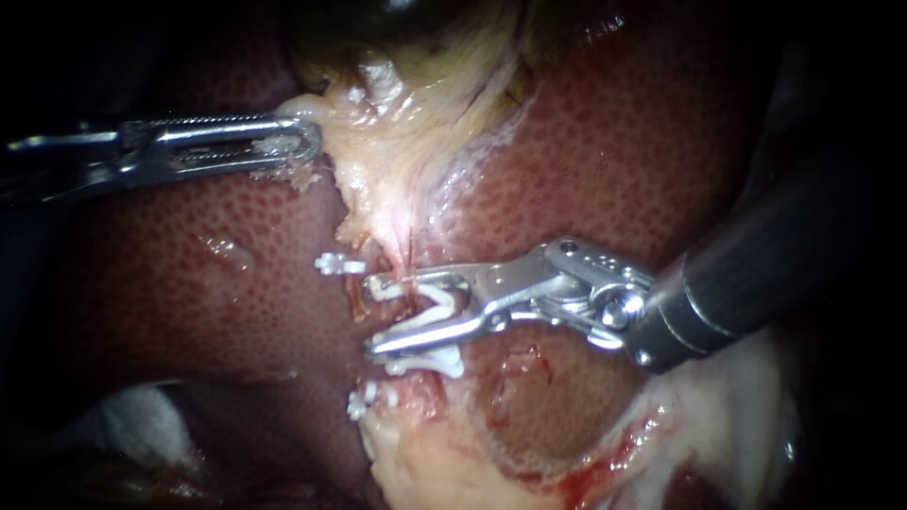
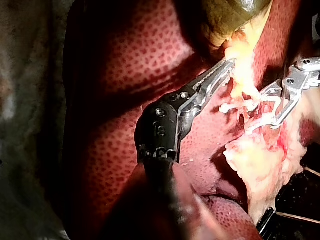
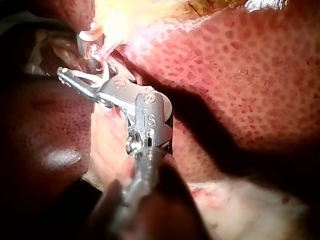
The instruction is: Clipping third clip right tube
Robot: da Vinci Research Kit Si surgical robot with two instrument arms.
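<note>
My right tool [image 1: 383,314] stood apart, seated on an open white clip [image 1: 444,302] astride the tube [image 1: 406,260] beside other clips [image 1: 430,364], left tool [image 1: 293,142] clamped on pale tissue [image 1: 378,161]; I judged it needed squaring across the tube, both tips clear, before a slow squeeze.

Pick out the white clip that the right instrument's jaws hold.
The white clip spanning the jaws of the right instrument, touching both; the other clips lie outside them, past the tips and under the lower jaw.

The right instrument's [image 1: 373,314] clip [image 1: 444,304] straddles the tube [image 1: 404,257] below the gallbladder [image 1: 406,113], held by the left instrument [image 1: 307,146].
</note>
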